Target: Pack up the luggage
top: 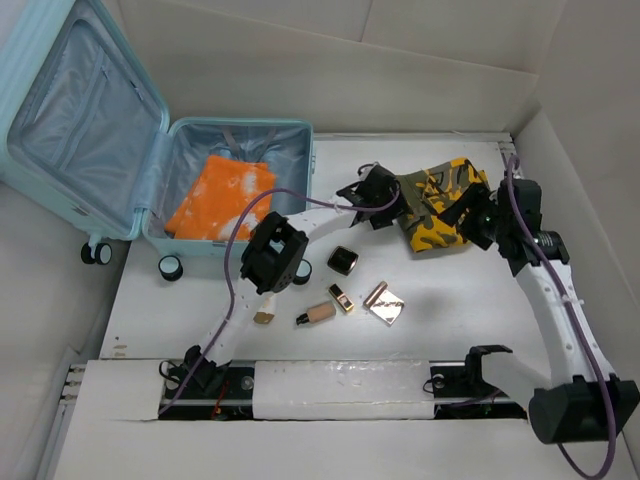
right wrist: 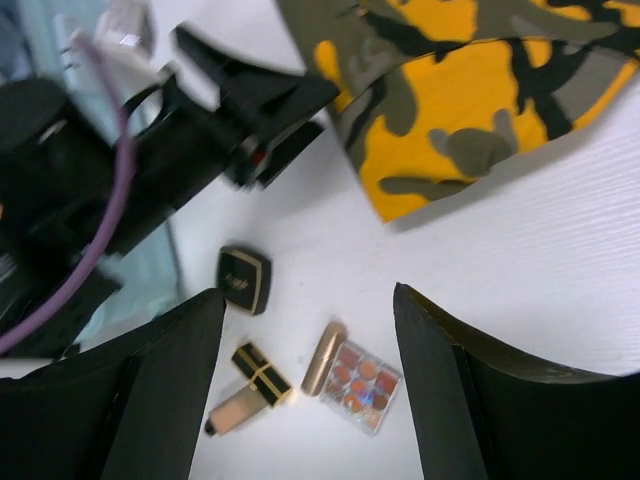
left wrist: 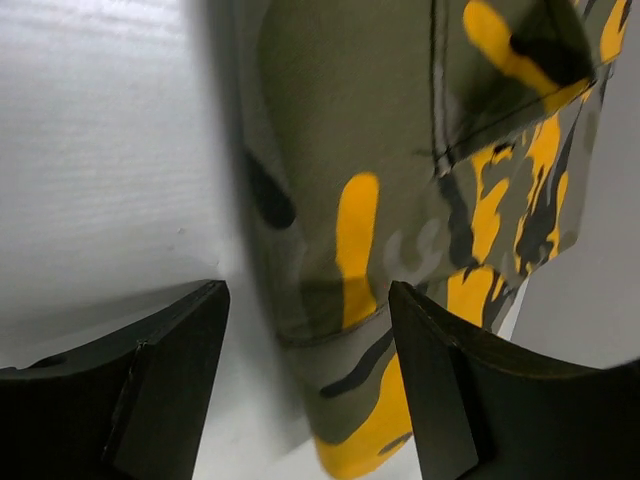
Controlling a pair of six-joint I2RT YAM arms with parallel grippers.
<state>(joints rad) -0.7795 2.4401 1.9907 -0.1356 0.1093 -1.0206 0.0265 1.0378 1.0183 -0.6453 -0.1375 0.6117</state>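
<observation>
Top view: luggage lies open at 10 o'clock of table, lid flung left, orange cloth in base half. Camo garment at 1 o'clock. I see left gripper at its left edge, right gripper over its right part.

Left wrist: fingers spread apart, camo fabric lying between them, not pinched.

Right wrist: fingers wide apart, nothing between. Garment at 1 o'clock, compact and palette on table toward 6 o'clock.

Pale aqua luggage, open, far left, lid seemingly raised
</observation>
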